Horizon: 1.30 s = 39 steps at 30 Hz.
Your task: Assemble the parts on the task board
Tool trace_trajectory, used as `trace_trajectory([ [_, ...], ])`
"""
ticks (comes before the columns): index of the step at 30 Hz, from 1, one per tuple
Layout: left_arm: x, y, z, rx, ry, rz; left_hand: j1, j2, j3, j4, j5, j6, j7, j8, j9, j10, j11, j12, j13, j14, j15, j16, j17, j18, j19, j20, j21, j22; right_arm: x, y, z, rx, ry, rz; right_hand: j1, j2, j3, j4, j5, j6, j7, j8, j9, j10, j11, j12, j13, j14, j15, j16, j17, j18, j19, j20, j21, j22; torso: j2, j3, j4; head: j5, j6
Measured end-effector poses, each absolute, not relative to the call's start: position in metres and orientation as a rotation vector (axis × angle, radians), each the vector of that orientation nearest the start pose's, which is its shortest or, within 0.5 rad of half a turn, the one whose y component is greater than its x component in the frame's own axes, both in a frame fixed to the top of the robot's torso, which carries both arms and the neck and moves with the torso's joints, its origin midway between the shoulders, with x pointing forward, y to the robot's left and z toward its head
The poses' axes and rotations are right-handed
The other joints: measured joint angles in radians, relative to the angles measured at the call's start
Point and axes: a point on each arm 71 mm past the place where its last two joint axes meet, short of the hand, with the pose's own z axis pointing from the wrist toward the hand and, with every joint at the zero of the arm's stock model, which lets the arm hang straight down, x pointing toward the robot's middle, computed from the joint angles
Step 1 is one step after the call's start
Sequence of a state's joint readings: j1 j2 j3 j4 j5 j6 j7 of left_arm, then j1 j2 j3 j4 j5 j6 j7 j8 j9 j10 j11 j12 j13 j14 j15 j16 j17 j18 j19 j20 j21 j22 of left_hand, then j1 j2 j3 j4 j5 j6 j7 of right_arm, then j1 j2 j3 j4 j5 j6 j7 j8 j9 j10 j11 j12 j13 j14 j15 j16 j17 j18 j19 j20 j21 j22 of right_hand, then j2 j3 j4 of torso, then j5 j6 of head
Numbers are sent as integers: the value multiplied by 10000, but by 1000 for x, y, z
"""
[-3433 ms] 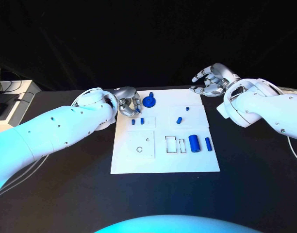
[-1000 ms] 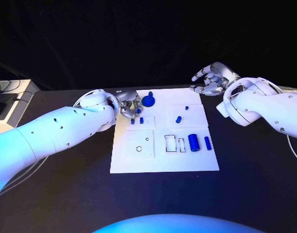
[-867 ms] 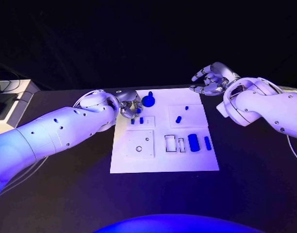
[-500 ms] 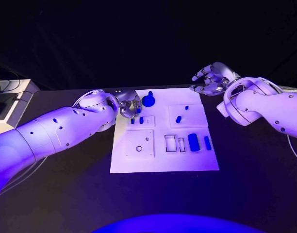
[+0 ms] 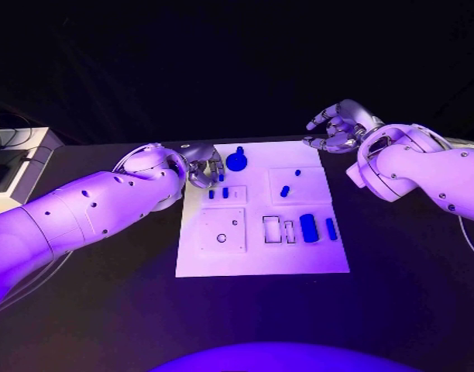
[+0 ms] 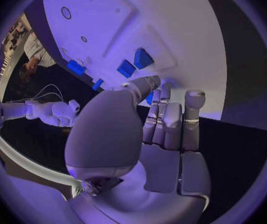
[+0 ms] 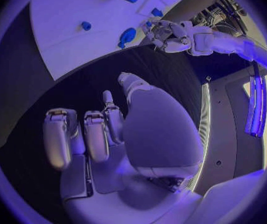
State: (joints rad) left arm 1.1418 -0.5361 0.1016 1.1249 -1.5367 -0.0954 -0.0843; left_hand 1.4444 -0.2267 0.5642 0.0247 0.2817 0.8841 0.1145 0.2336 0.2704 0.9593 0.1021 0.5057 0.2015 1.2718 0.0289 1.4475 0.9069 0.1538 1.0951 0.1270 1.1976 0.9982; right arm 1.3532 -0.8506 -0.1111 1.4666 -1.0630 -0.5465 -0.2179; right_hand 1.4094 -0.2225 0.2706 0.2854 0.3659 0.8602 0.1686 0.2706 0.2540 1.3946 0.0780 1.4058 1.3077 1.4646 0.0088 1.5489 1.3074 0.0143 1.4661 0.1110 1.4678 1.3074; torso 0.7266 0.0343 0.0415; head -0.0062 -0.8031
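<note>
A: Working at the far left corner of the white rectangular task board (image 5: 262,260), the left hand (image 5: 203,165) curls its fingers over a small blue part (image 6: 151,97); whether it grips it, I cannot tell.

B: And the right hand (image 5: 338,128)?

A: Hovers beyond the board's far right corner, fingers loosely spread, holding nothing. Other blue parts lie along the board.

B: Next?

A: Probably leaving that piece on the board and drawing back. Against the earlier frames, the left hand has edged slightly farther from the robot.
</note>
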Motion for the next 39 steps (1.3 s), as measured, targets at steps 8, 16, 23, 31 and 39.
trace_trajectory([
  [8, 557, 169, -200, 1434, 17746, -5508, 0, 0, 2, -2, 0, -87, -16, -52, -19, -69, -3, 55, 43, -57, 48, 0, -151, 1, -4, 4, -12, -100, 520, -245, -134, 3706, 15231, 6071, 0, 0, 11, -11, 0, 0, 0, 0, 0, 0, 0, -40, -1, 0, -1, 0, 0, 0, 0, 0, 0, -1, 0, -5, 0, -7, 13],
  [16, 561, 188, -184, 875, 17224, -5487, 0, 0, 59, -58, 0, -143, -1, -99, -28, -350, 63, 163, 131, -495, 84, -149, -780, 1, -405, 68, -343, -504, 521, -248, -137, 3649, 15335, 5946, 165, -167, 579, -45, 0, -77, -74, 161, 33, -1820, -25, -2623, -1866, 16, -97, -237, 0, -1, 5, -80, -95, -2, -5, -6, 9, -23, 39],
  [23, 561, 213, -168, -685, 16463, -6417, -19, 19, 238, -96, 0, 224, 363, -70, 27, -570, 104, 345, 148, -2412, 97, -1539, -3874, 245, -1749, 69, -1498, -1814, 522, -248, -144, 2908, 15664, 5830, 621, -622, 2003, -232, -760, 218, -206, 194, 39, -3362, 34, -8675, -7214, -1, -183, -523, 0, 159, 3, -183, -840, 6, -8, -5, -7, -118, 143],
  [31, 544, 249, -175, -4174, 16281, -9313, -894, -238, -822, 994, 0, 108, 643, -69, 50, -663, 179, 354, -192, -3306, 284, -3902, -5195, 243, -2066, 285, -4146, -3646, 523, -242, -155, 581, 15899, 5224, 569, -674, 2178, -748, -1145, 502, -279, 37, 69, -3180, -107, -11066, -9449, -1, -183, -544, 0, 159, 3, -183, -1131, 6, -13, -10, 7, -499, 270],
  [39, 519, 258, -184, -7112, 15797, -12786, -260, -85, -1199, 1590, 1, 438, 569, 10, 173, 113, 288, -1082, -1076, -3494, 529, -7182, -6153, 243, -1633, 530, -7143, -5870, 523, -232, -170, -1557, 16034, 4329, 342, -683, 1716, -1038, -1448, 545, -261, -156, 38, -3362, 76, -11858, -10266, 13, -122, -808, 0, 314, 2, -181, -1721, 4, -12, -15, 27, -767, 374],
])
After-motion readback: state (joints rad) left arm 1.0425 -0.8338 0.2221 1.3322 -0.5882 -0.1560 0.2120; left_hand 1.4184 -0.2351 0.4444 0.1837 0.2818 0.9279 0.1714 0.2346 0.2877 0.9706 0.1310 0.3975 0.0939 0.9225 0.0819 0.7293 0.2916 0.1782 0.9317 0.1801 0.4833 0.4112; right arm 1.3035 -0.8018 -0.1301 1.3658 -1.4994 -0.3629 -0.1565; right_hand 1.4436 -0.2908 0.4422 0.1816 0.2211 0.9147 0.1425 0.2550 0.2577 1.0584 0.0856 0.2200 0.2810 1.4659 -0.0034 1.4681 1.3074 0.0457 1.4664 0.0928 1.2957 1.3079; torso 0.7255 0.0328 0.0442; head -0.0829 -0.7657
